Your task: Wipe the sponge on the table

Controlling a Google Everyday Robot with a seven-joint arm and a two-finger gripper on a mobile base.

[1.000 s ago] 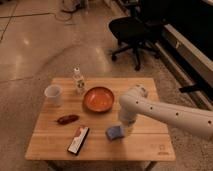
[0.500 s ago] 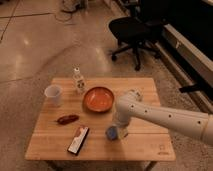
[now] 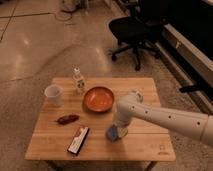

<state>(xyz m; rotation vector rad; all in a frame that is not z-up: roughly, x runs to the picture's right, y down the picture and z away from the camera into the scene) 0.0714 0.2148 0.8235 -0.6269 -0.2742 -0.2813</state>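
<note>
Camera view: the pincer (image 3: 120, 131) is down at the sponge (image 3: 112, 133), which lies on the desk (image 3: 142, 148) near its front edge. The sponge is in front of the orange bowl (image 3: 98, 98) and just right of the black box (image 3: 78, 140). The white arm (image 3: 165, 119) reaches in from the right and bends down over the spot, hiding the pincer's tip. I cannot tell whether the pincer is spread, pressed together or pinching the sponge. Only the sponge's light-blue left part shows beside the wrist.

This could be a grip settling before a wiping stroke. The work goes best if the sponge stays flat on the planks under steady downward pressure, so that it slides rather than rolls or slips free. The bare wood to the right gives the most room. The box and the bowl both sit close, so strokes should stay short of them and of the front edge.
</note>
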